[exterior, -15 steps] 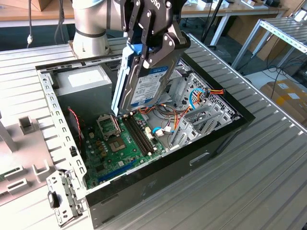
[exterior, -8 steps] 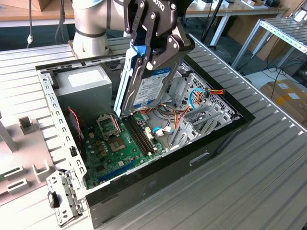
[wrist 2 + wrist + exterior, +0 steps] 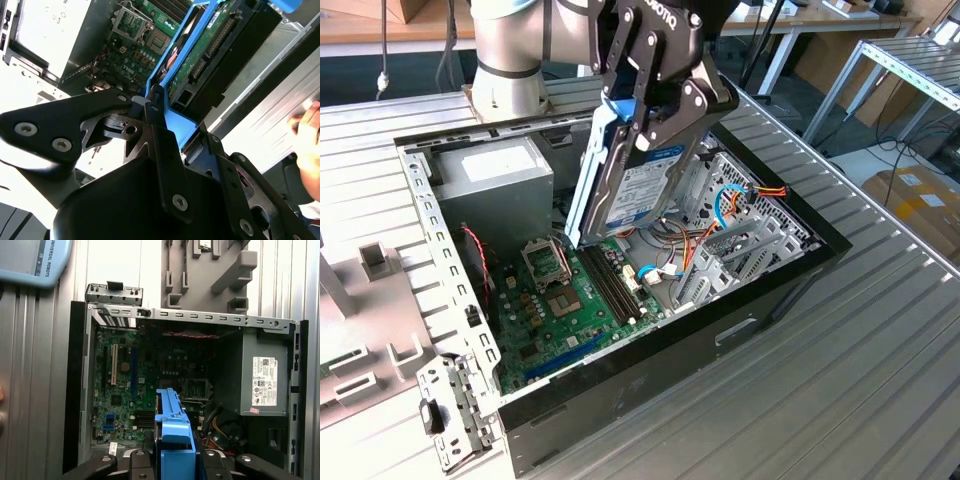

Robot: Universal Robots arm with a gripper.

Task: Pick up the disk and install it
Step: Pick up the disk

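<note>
Clamped between black metal gripper (image 3: 658,110) jaws: dark grey rectangular disk in light blue plastic frame (image 3: 642,188), steeply tilted above green motherboard (image 3: 555,300), 10 o'clock from silver drive cage (image 3: 748,240), exterior view.

In the exterior view the black metal gripper (image 3: 652,115) covers the upper end of the disk (image 3: 638,195), a flat dark grey hard drive in a light blue plastic carrier frame. The disk hides part of the green motherboard (image 3: 555,310). The picture's top edge cuts off the silver-grey robot arm (image 3: 510,50). In the second wrist view a blurred hand (image 3: 306,135) is cut off at the picture's edge.
</note>
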